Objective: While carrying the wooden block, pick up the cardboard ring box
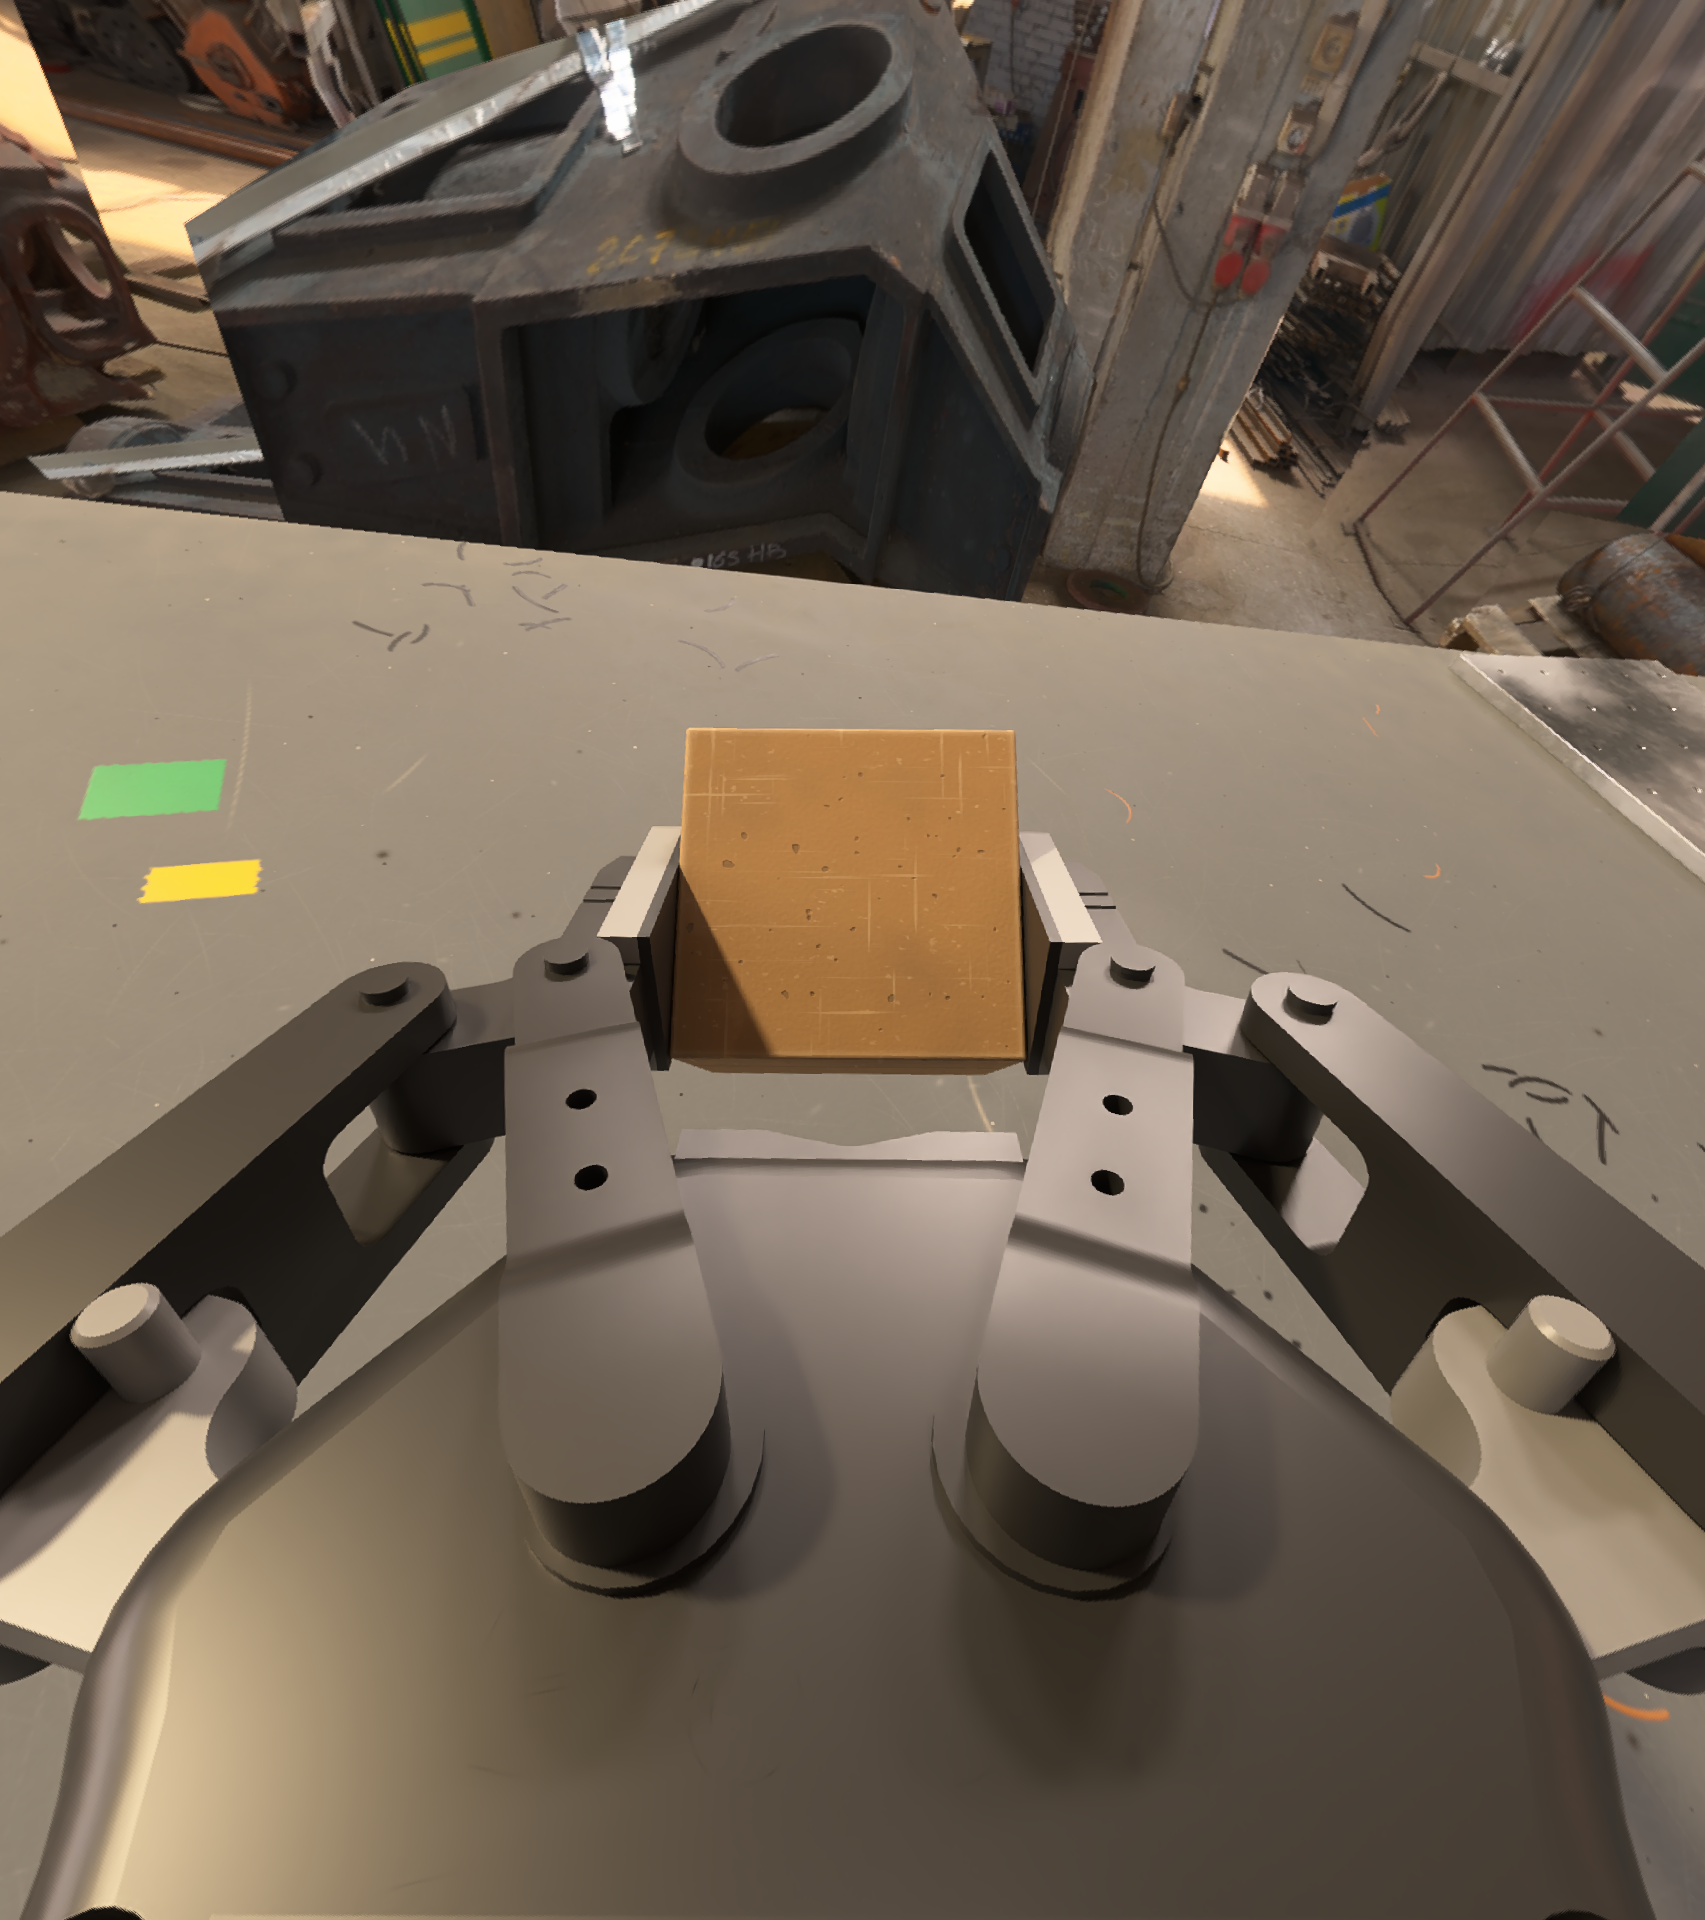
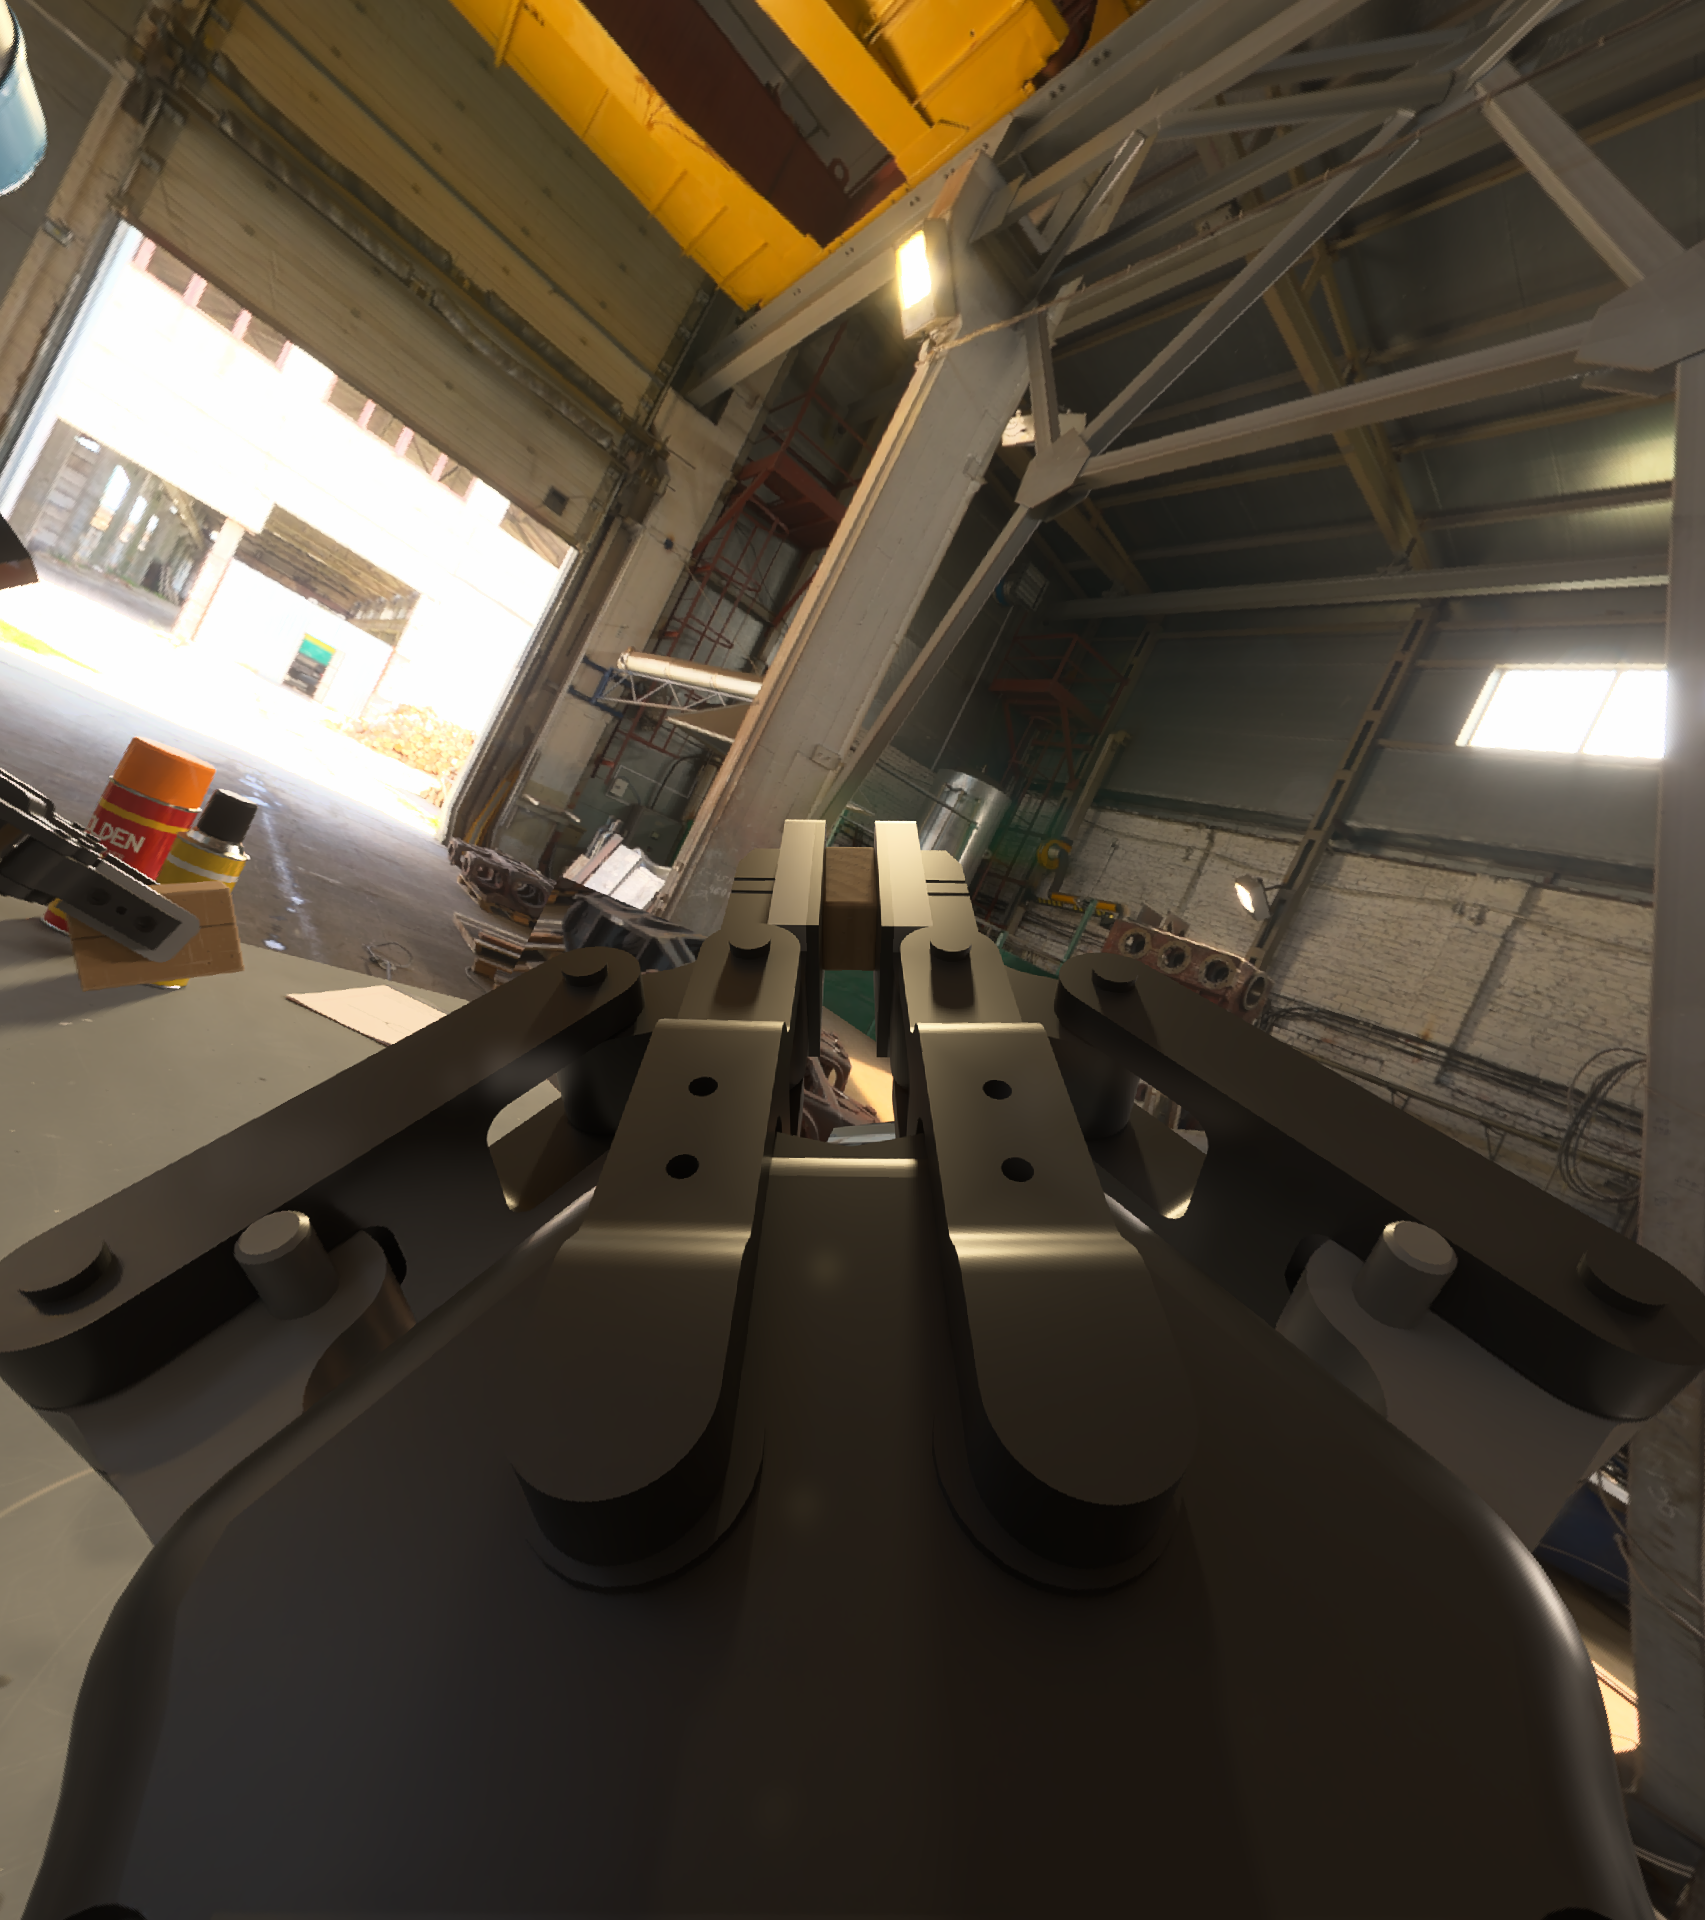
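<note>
1. Wood comes first: one wooden block [image 2: 848, 914], pale brown, is pinched between the narrowly set fingers of the right gripper [image 2: 848, 883]. Only a thin strip of it shows between the pads, so its long axis cannot be told. This gripper points up and out past the desk edge toward the hall roof.
2. One cardboard ring box [image 1: 848, 899], orange-brown and speckled, sits clamped between the pads of the left gripper [image 1: 848, 906], one pad flat on each side face. It looks nearly cubic, with no clear long axis. Its broad top face tilts toward the camera.
3. In the right wrist view the same box hangs tilted, one corner down, with a seam line along its side. It appears clear of the desk, with its shadow on the surface below.
4. The desk [image 1: 412, 1039] is a matt grey-green top with dark scratches. One green patch [image 1: 152, 790] and one yellow patch [image 1: 201, 881] lie toward its left edge. One metal plate [image 1: 1658, 769] is at its far right corner.
5. One flat pale sheet [image 2: 365, 1013] lies near the desk's far edge.
6. Two cans stand just behind the box: a red can [image 2: 147, 821] with an orange lid and a yellow can [image 2: 214, 842] with a black cap.
7. Beyond is a factory hall with a dark steel casting [image 1: 619, 364], steel trusses, a yellow crane beam and a bright open doorway.
</note>
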Controlling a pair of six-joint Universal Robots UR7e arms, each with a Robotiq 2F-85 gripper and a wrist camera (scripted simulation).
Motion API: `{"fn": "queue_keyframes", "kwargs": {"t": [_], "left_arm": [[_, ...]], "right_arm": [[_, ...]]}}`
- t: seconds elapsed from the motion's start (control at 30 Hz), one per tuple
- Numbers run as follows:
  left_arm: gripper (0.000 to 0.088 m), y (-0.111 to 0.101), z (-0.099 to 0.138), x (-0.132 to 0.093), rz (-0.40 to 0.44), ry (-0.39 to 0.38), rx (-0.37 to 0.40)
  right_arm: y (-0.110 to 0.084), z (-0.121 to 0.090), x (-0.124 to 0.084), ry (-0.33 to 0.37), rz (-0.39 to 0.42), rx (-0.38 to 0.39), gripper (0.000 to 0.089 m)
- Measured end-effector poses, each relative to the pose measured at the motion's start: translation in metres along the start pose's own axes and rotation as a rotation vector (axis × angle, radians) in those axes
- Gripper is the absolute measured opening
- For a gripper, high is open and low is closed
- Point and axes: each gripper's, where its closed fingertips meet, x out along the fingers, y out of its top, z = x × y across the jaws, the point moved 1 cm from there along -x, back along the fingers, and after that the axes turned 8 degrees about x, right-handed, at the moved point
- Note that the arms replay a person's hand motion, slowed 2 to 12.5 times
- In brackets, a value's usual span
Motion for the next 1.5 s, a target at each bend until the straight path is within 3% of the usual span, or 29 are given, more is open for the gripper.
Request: {"fn": "queue_keyframes", "kwargs": {"t": [0.27, 0.63, 1.07, 1.5], "left_arm": [[0.0502, -0.006, 0.005, -0.001, -0.025, -0.013, 0.046], [0.0502, -0.015, 0.015, 0.0, -0.055, -0.025, 0.087], [0.0502, -0.023, 0.025, 0.002, -0.072, -0.043, 0.101], [0.0502, -0.028, 0.03, 0.001, -0.085, -0.054, 0.113]], "right_arm": [[-0.002, 0.007, 0.023, 0.037, -0.007, -0.022, 0.0081], [0.0, 0.014, 0.072, 0.112, -0.029, -0.071, 0.0081], [0.021, 0.024, 0.123, 0.152, -0.006, -0.109, 0.0081], [0.045, 0.035, 0.148, 0.134, 0.024, -0.147, 0.0081]]}}
